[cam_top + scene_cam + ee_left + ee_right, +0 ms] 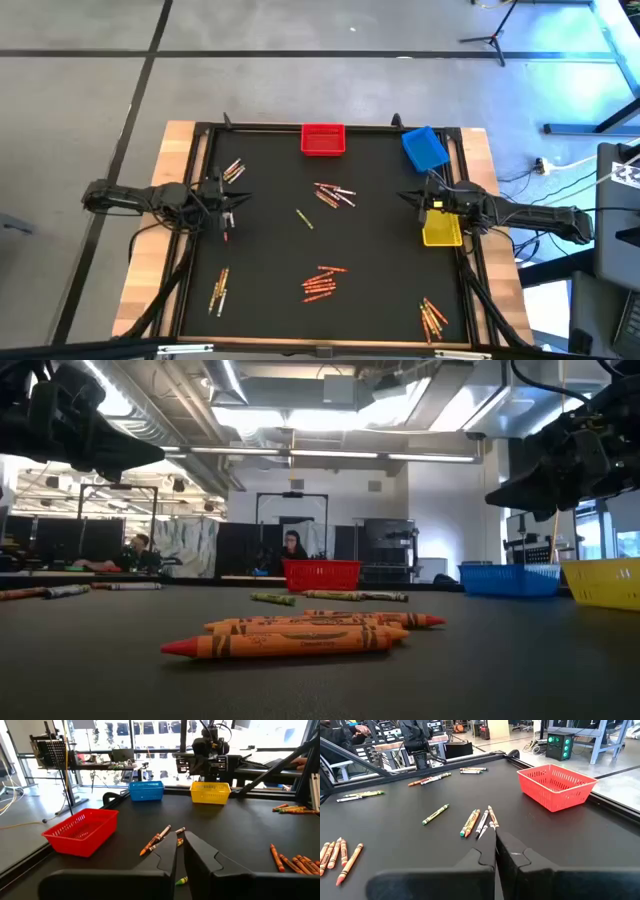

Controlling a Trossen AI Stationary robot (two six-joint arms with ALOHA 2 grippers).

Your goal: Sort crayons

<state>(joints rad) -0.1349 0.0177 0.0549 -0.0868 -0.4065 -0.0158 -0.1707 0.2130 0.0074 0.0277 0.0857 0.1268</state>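
Bench (pixel 270 260): black mat inside a dark raised frame, set on a wooden top; every item below lies on this mat.
Left hand (pixel 226 208): raised above the bench's left side, fingers nearly together, nothing between them.
Right hand (pixel 418 199): raised above the bench's right side, just beside the yellow bin, fingers pressed together, nothing held.
Centre crayons (pixel 335 194): loose fan of red, orange and pale sticks, roughly midway between the two hands and nearer the far edge; in the right wrist view they lie just beyond that hand's fingertips.
Green crayon (pixel 304 219): single stick, apart from the rest, just on the near side of the centre fan.
Near crayons (pixel 321 282): tight orange-red bundle toward the near edge; it fills the foreground of the low view and hides part of the mat behind it.
Far-left crayons (pixel 234 171): small cluster beyond the left hand.
Near-left crayons (pixel 220 291): a few sticks lying lengthwise.
Near-right crayons (pixel 433 318): orange group in the near right corner.
Red bin (pixel 323 139): against the middle of the far frame.
Blue bin (pixel 424 148): far right corner, turned at an angle.
Yellow bin (pixel 442 230): right edge, partly covered by the right arm in the high view.
Background: persons seated at desks beyond the bench, seen in the low view.
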